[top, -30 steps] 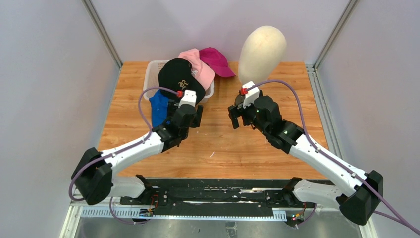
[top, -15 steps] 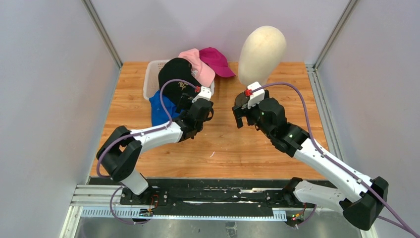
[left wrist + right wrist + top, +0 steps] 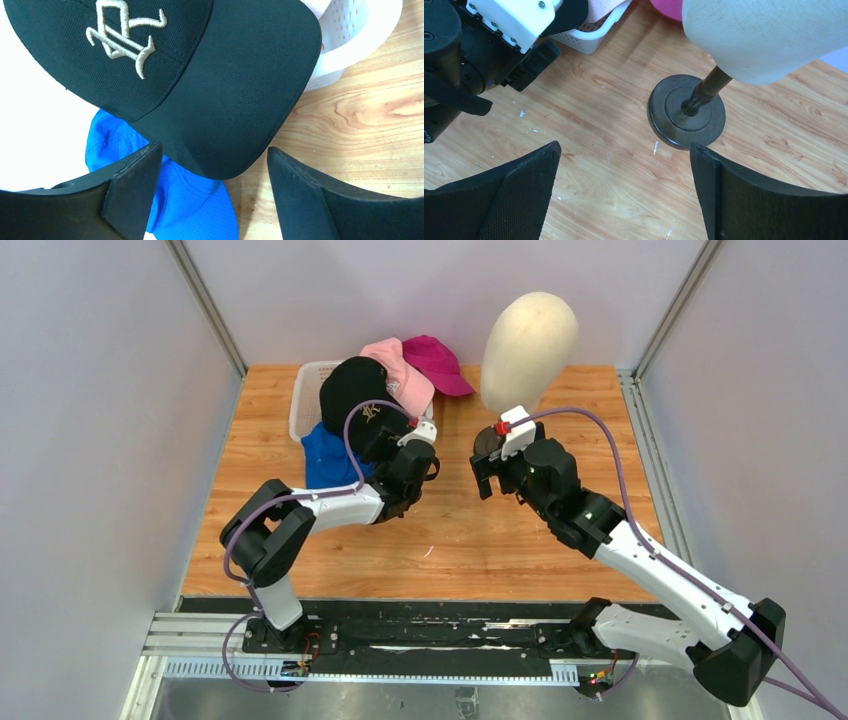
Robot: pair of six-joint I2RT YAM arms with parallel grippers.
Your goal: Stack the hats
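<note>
At the near corner of the white basket [image 3: 360, 30]: left gripper [image 3: 210, 155] poised at the brim of the black cap [image 3: 200, 75], nothing held.
Its fingers stand apart on either side of the brim tip. The black cap lies on top of the basket pile, with the royal blue cap [image 3: 180, 200] directly under its brim and the light pink cap [image 3: 400, 375] and magenta cap [image 3: 437, 360] behind. The right gripper [image 3: 624, 150], fingers also apart and empty, hangs over bare table [image 3: 480, 540] near the dark stand [image 3: 686, 117] of the mannequin head [image 3: 530, 345]. The likely trouble is a low closing pinch that catches blue fabric along with the brim, dragging both caps or shifting the light basket. A grip on the brim tip alone may also let the cap droop and slip.
</note>
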